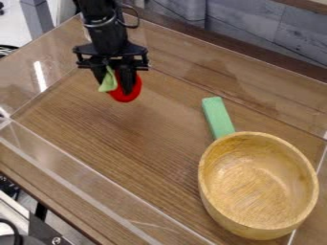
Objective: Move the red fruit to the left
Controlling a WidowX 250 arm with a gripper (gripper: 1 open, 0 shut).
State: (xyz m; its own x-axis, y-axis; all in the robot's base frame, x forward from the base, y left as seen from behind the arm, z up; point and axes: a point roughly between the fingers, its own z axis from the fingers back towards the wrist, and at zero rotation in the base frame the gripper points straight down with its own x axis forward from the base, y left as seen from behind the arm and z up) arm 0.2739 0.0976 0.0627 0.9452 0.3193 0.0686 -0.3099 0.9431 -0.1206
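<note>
In the camera view, the black end effector [113, 65] is pinched partly shut around the red fruit [125, 89], with its fingers on the fruit's sides. The fruit, with its light green stem, is over the far left part of the brown desk [128, 144], well apart from the big yellow bowl [257, 187] and the green block [219, 117].

single camera high above the tabletop [121, 158], angled down across it, whole arm end and bowl [258, 186] in view
</note>
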